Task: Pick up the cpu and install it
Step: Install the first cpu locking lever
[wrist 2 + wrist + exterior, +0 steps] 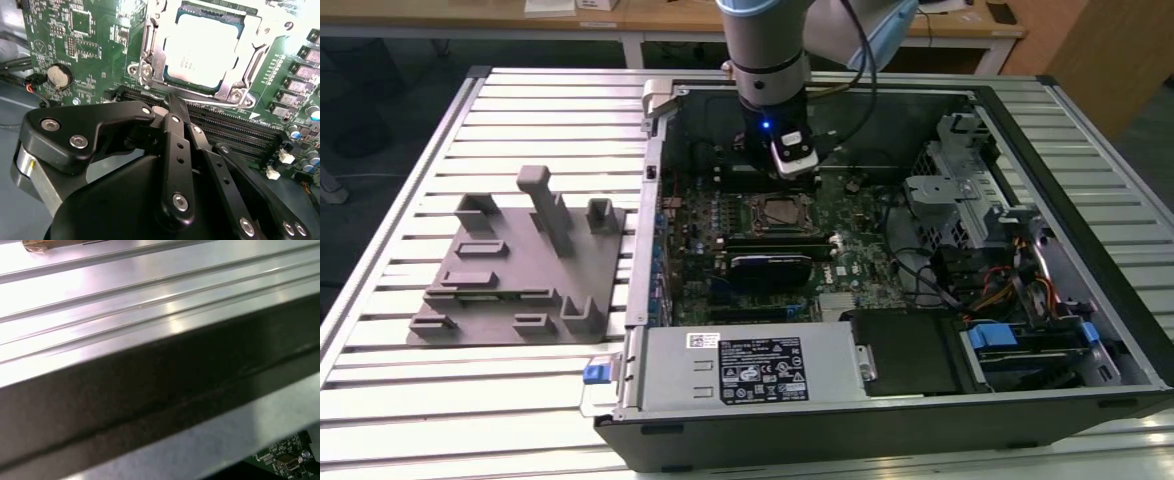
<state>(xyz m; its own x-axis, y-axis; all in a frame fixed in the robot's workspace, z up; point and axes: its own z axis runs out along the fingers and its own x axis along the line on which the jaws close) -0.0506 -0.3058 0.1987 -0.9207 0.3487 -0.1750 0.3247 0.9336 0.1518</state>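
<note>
Sitting seated in the socket (200,47), the cpu (201,49) looks installed, while the gripper (172,107) hovers beside it, fingers closed on nothing

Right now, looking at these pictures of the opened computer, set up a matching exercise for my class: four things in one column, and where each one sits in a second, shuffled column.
Things
1. cpu
2. grey fixture
3. power supply
4. coin battery

Places
A. on the slatted table, outside the case at the exterior view's left
B. on the green board, beside the socket, off to one side
C. lying in the socket, within its metal frame
D. along the case's near edge in the exterior view

Pairs: 1-C, 2-A, 3-D, 4-B
</note>
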